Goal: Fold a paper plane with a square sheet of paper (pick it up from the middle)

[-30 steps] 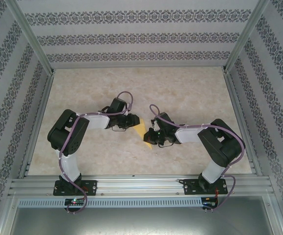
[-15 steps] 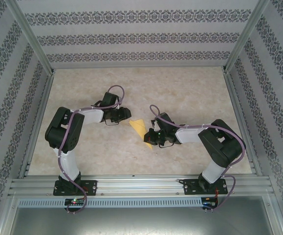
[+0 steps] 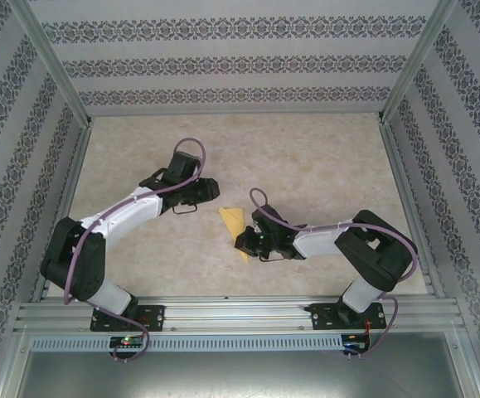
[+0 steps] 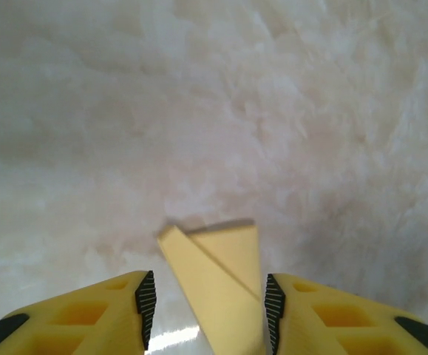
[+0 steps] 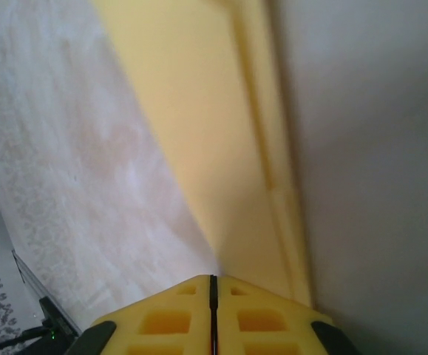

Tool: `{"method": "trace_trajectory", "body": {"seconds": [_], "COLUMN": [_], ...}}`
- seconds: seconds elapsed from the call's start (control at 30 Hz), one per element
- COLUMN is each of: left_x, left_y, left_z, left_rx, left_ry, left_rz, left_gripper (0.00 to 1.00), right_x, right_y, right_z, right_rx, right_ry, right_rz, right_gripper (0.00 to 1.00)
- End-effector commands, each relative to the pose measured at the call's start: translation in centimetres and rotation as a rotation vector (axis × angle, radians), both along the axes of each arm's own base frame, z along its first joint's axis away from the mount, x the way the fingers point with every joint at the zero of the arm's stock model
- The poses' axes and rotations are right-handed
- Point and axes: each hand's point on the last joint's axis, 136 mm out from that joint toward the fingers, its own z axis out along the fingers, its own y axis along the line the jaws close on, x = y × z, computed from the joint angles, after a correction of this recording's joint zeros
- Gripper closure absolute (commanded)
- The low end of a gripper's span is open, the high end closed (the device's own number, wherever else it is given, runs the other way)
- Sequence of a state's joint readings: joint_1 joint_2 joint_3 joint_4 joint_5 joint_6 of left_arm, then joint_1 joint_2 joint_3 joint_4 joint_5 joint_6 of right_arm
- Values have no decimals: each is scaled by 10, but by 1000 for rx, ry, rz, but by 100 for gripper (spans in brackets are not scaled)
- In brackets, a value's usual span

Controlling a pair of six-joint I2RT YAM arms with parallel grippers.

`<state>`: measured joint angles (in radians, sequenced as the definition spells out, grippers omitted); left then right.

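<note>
Plainly, one narrow yellow-orange paper plane point(image 3: 233, 220) on the counter point(image 3: 322, 157); left arm point(image 3: 132, 211) outstretched, jaws apart near it; right arm point(image 3: 331, 236) bent, jaws together, seemingly pinching its tip.

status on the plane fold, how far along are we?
Done: the sheet is already folded into a narrow pointed shape, the paper plane, lying on the table. In hand: right gripper is shut at the plane's near end, pinching or just pressing unclear; left gripper is open, clear of the paper. Left: can't tell whether any folds remain; release looks likely next.
</note>
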<state>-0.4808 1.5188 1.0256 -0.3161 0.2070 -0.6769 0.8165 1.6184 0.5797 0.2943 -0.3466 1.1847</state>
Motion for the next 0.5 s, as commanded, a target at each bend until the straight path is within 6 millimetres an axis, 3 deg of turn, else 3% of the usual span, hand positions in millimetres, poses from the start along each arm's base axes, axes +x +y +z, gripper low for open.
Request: {"method": "trace_trajectory", "body": {"seconds": [0.0,0.07,0.13,0.23,0.37,0.47], "left_x": [-36,-44,-50,-54,-54,-54], "left_y": [15,14,9,-5,-26,-42], "left_z": [-20,-20,-22,-28,-38,-48], "left_rx": [167,204,227,256,352,407], "left_ry": [90,101,107,139,174,216], "left_rz": [31,39,29,2,-32,-66], "left_gripper": [47,45,42,38,36,35], "right_x": [9,11,12,15,18,17], "right_y": [-9,-41,-82,-113,-135,-137], "right_z": [33,34,29,30,34,37], "right_rx": [-6,-128,-258,-241,-210,-189], "right_ry": [-132,-164,-168,-179,-198,-221], "right_rz": [-44,-107,-182,-225,-255,-252], "right_gripper": [84,82,74,65,60,57]}}
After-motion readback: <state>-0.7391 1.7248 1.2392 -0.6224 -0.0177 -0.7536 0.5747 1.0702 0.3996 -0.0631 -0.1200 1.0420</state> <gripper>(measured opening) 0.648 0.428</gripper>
